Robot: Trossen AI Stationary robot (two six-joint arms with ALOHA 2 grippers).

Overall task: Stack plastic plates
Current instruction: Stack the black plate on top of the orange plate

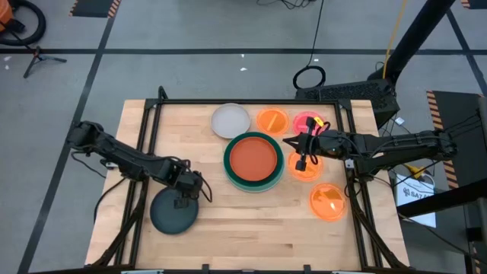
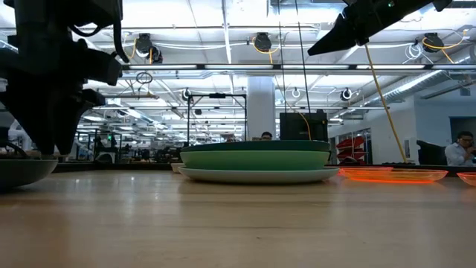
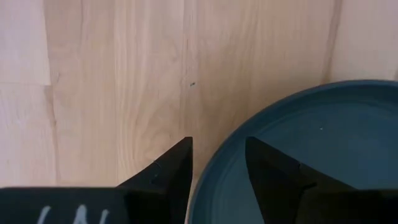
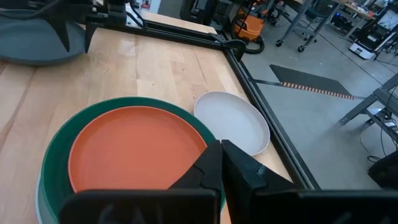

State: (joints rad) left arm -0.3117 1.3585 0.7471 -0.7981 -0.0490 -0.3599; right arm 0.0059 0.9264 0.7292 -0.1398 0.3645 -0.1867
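A dark grey plate [image 1: 172,213] lies near the table's near-left corner. My left gripper [image 1: 188,195] is open at its far-right rim [image 3: 214,163], one finger inside [image 3: 268,171] and one outside [image 3: 174,169]. I cannot tell whether either finger touches it. A rust-orange plate [image 1: 253,157] tops the centre stack on a dark green plate [image 4: 56,146] and a paler one [image 2: 259,176]. My right gripper [image 4: 221,155] is shut and empty, raised [image 1: 301,156] just right of the stack.
A beige plate [image 1: 230,120], a translucent orange plate [image 1: 272,119] and a pink one [image 1: 308,121] lie along the far edge. Two more orange plates [image 1: 306,169] [image 1: 329,202] sit right of the stack. Bare wood spans the near middle [image 1: 259,228].
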